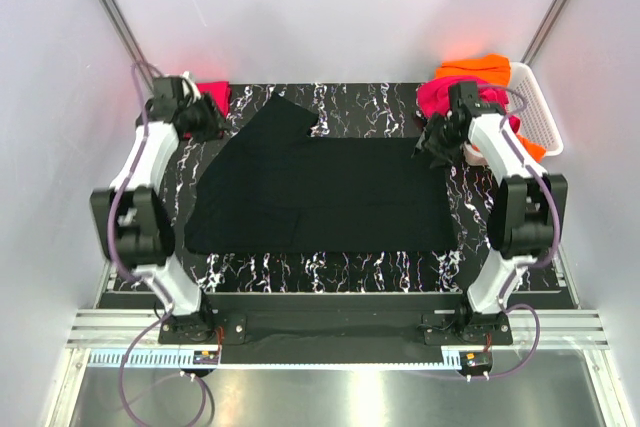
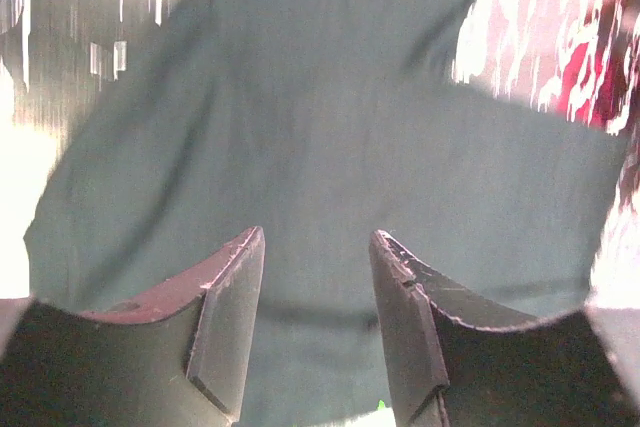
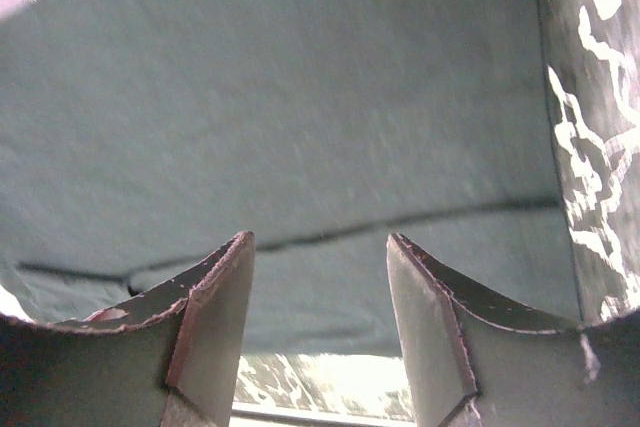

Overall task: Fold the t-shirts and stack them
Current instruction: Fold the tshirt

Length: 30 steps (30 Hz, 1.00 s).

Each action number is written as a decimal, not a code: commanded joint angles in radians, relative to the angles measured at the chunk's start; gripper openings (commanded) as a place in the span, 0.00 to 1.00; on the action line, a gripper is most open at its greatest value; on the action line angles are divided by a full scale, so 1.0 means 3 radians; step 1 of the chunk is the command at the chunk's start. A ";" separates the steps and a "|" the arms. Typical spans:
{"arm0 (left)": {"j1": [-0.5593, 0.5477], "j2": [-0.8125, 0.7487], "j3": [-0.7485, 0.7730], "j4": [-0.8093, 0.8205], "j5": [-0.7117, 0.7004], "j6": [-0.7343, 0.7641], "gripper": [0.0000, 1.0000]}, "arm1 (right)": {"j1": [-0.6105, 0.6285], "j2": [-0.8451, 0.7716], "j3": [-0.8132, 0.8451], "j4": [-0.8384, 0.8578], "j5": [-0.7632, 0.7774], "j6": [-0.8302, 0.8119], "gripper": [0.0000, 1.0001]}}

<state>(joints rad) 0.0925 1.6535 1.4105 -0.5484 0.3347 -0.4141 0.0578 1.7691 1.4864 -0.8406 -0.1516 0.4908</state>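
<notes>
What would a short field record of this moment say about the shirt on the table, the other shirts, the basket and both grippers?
Shirt being worked: black t-shirt, partly folded on the marbled table
Left gripper: open, empty, at the shirt's far left side
Right gripper: open, empty, at the shirt's far right corner
Waiting shirts: orange shirt and magenta shirt, heaped at the white basket, far right
Far left corner: red-pink shirt, mostly hidden by the arm; cannot tell if it is folded
</notes>
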 commanded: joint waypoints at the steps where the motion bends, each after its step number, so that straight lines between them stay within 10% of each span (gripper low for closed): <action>1: -0.0002 0.0546 0.0487 0.0570 0.0060 0.0102 0.51 | -0.0019 0.0320 0.0388 0.0051 -0.0031 0.0067 0.63; 19: -0.0109 0.2306 0.1690 0.1414 -0.0584 -0.0378 0.55 | -0.0019 0.0683 0.0593 0.0056 -0.0246 -0.0071 0.64; 30: -0.0145 0.2802 0.2359 0.0407 -0.0717 -0.0803 0.52 | -0.0085 0.1031 0.0843 0.0092 -0.0343 0.0000 0.64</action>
<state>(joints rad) 0.0528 2.4592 2.0232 -0.3317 0.1394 -0.5999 0.0456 2.0678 1.6791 -0.8310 -0.2302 0.4866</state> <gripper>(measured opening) 0.534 0.635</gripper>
